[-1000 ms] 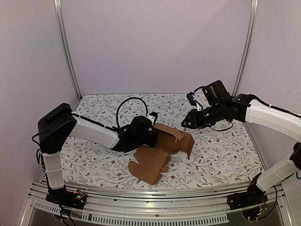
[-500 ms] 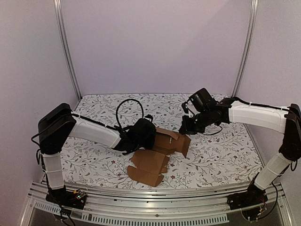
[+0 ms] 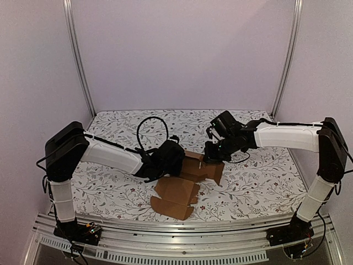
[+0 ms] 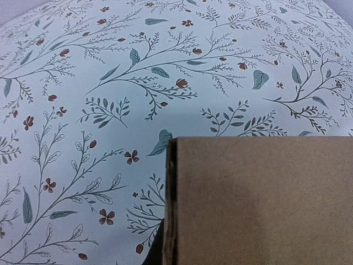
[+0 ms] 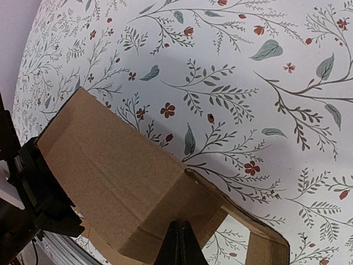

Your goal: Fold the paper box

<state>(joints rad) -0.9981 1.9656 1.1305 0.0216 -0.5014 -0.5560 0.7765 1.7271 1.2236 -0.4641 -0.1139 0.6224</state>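
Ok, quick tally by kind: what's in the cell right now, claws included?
box: 1
claws: 2, the left claw and the right claw
cloth: 1
Total: 4

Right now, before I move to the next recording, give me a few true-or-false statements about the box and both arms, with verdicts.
1. The paper box sits on a floral cloth. True.
2. The box is folded into a closed cube. False: its flaps lie spread flat toward the near edge.
3. The right pincer is wide open above the box. False: it is shut, with its tip against the cardboard.
4. The left pincer is at the box's left side. True.
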